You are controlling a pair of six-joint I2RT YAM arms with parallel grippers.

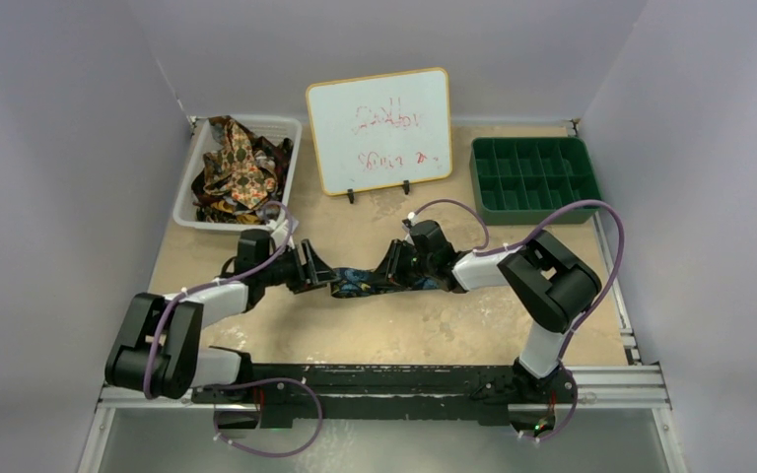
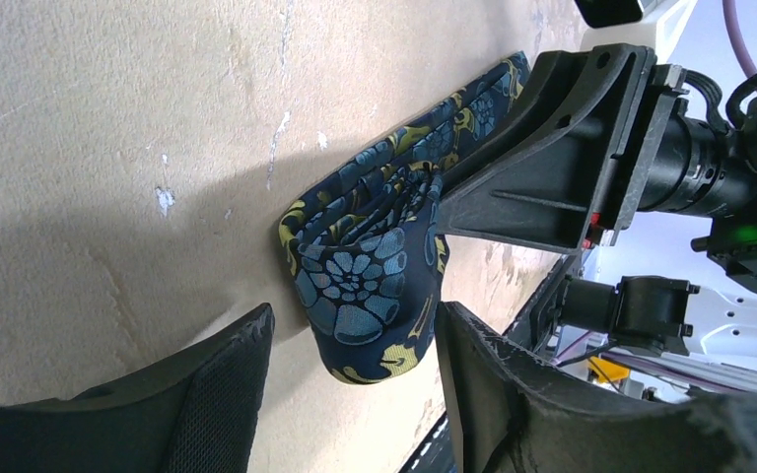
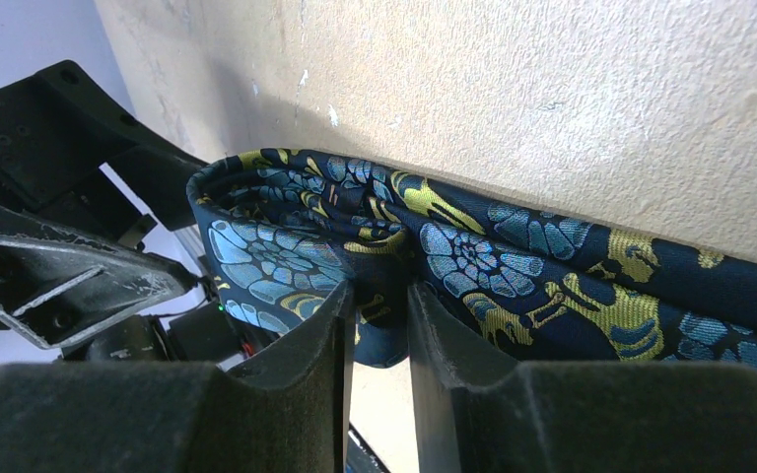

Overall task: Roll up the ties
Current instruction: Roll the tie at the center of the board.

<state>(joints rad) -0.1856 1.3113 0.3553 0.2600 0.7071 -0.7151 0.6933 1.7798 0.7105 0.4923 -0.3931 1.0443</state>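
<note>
The right gripper (image 3: 379, 296) pinches the navy floral fabric necktie (image 3: 473, 256); the left gripper (image 2: 355, 313) stands apart around its loose rolled end, which may spring undone.

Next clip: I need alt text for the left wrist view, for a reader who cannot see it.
A navy tie with blue and gold flowers lies on a tan table, its folded end between the spread fingers of the left claw. Just beyond, the black right claw meets the tie from the far side.
</note>
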